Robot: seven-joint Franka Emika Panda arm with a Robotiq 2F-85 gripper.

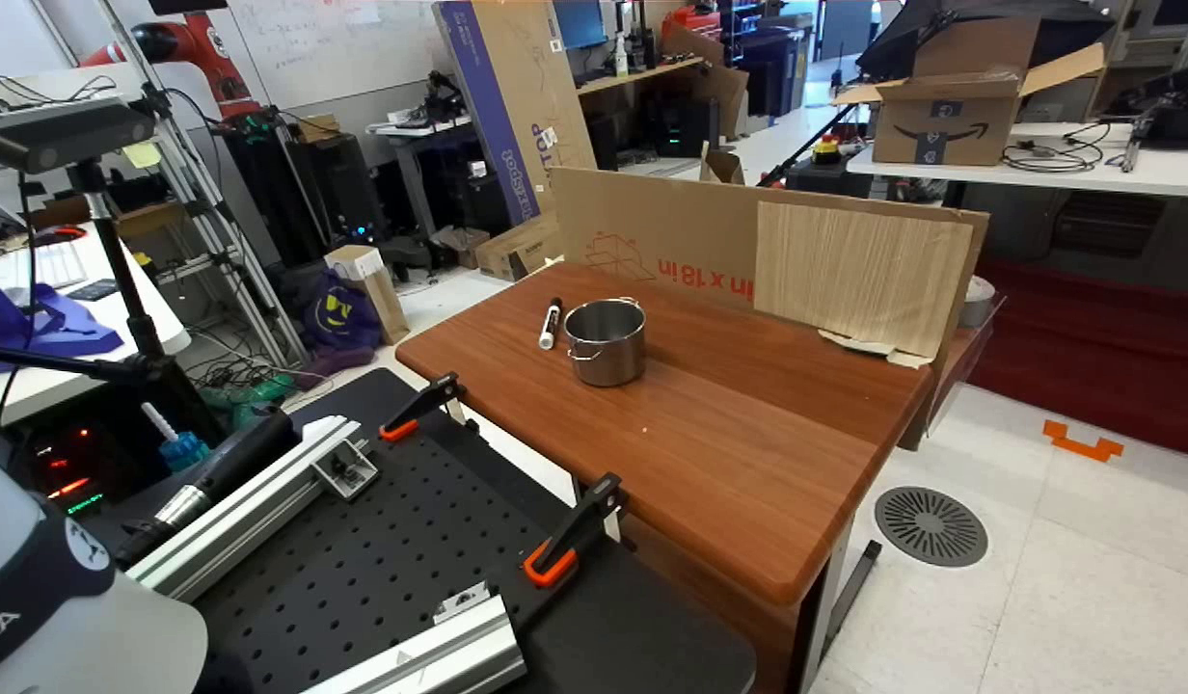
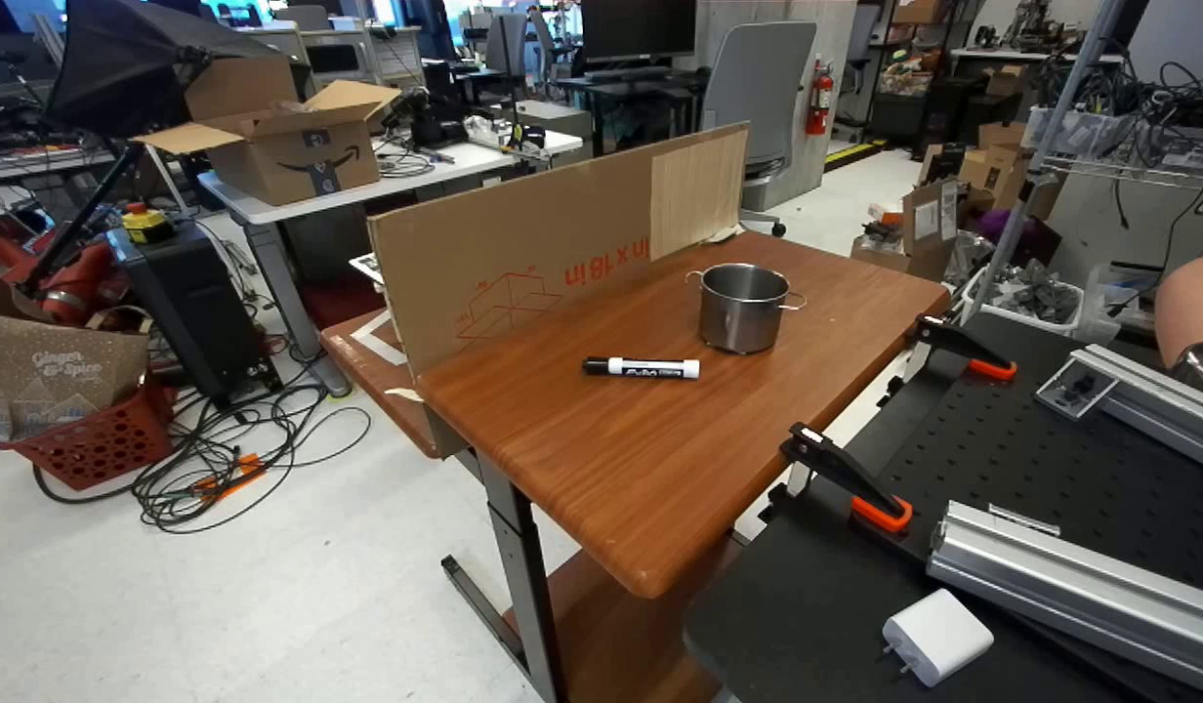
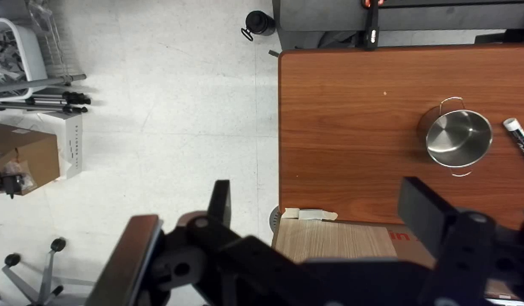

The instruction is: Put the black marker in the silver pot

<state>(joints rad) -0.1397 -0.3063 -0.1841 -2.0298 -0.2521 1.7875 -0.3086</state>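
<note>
Low in the wrist view, the hand (image 3: 315,199) has its two fingers wide apart, and bits of floor (image 3: 251,170) and tabletop (image 3: 334,178) show between them. The silver pot (image 3: 459,138) stands upright on the tabletop, with thin wire handles on two sides. Just beside it, with a small gap, the black marker (image 2: 641,368) lies flat on the tabletop. It has a white body and a black cap. Along one edge stands a brown cardboard sheet (image 2: 523,254). Near the opposite edge, black and orange clamps (image 1: 577,530) sit in both exterior views.
</note>
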